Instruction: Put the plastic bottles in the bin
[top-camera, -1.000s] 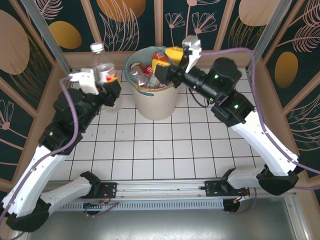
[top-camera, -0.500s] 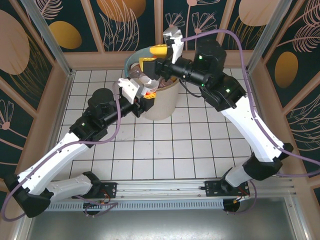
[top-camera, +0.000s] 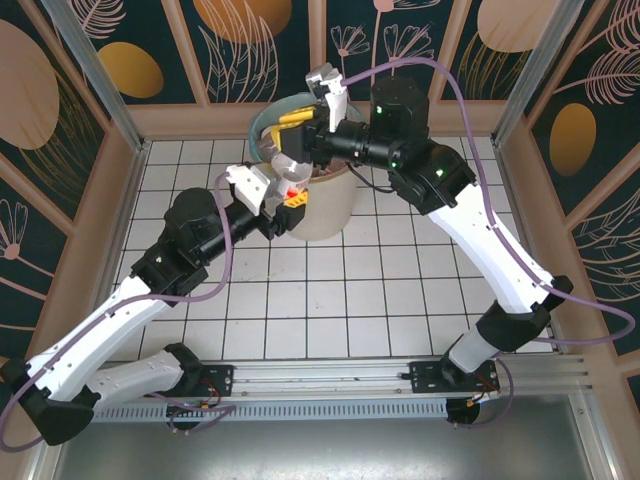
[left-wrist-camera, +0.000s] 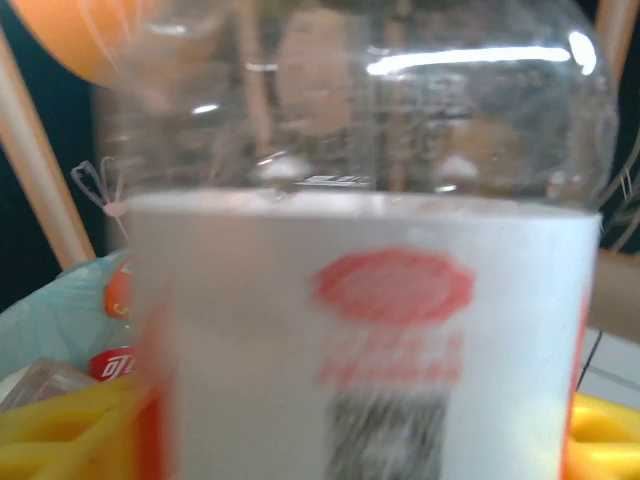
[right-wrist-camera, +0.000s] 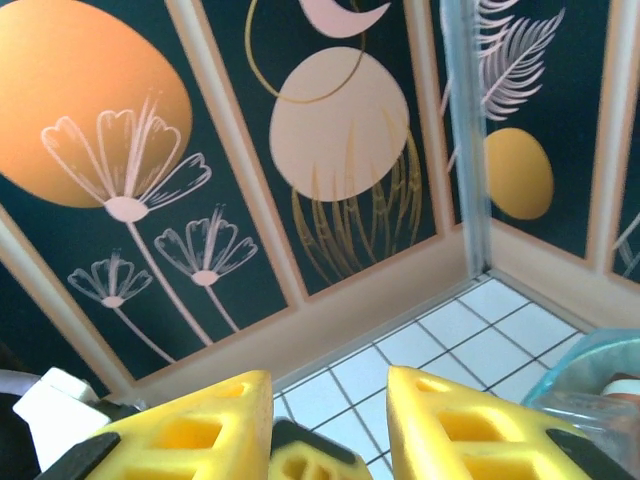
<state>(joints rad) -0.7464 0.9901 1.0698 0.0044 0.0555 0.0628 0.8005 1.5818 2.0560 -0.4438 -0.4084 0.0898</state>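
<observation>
Bottle (left-wrist-camera: 370, 300) between left end effector (top-camera: 288, 190) fingers (left-wrist-camera: 60, 440)

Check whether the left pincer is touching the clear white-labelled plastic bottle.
Cannot tell. Left wrist view: bottle sits between the yellow fingers, but blur hides any gap.

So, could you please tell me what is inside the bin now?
Plastic bottles lie inside the bin, against its blue-green bag. The left arm and right arm cover most of the contents, so no count is possible.
</observation>
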